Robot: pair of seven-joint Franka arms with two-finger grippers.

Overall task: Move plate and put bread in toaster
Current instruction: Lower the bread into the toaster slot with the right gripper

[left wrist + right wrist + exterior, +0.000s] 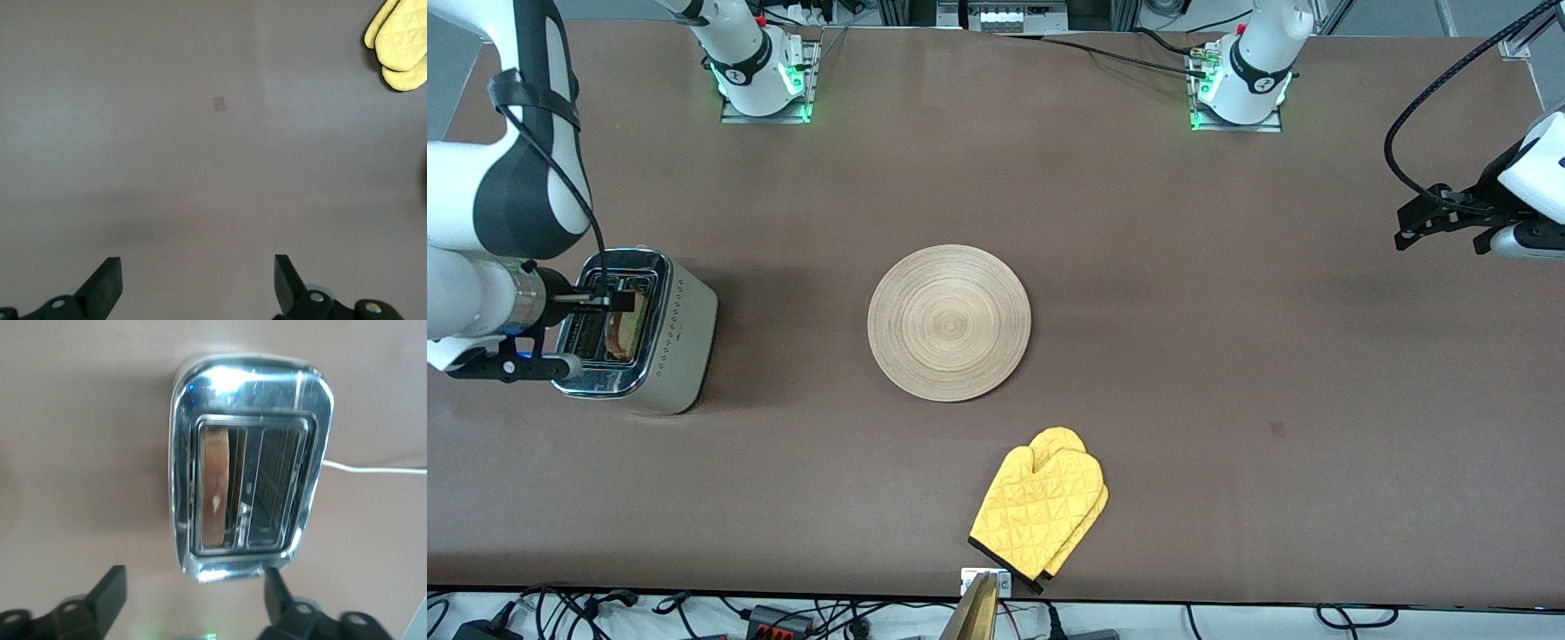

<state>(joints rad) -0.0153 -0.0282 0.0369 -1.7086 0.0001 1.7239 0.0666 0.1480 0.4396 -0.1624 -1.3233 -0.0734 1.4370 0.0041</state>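
Observation:
The toaster (680, 356) stands near the right arm's end of the table. The bread (624, 333) stands in its slot that lies toward the plate; its crust edge shows in the right wrist view (215, 487), inside the chrome top of the toaster (250, 387). My right gripper (609, 300) hovers open and empty over the toaster's top; it also shows in the right wrist view (193, 593). The plate (949, 322) lies bare at the table's middle. My left gripper (1440, 233) waits open and empty over bare table at the left arm's end, as the left wrist view (197, 280) shows.
A yellow oven mitt (1040, 511) lies near the table's front edge, nearer to the front camera than the plate; it also shows in the left wrist view (397, 43). The toaster's white cord (373, 468) trails off from the toaster.

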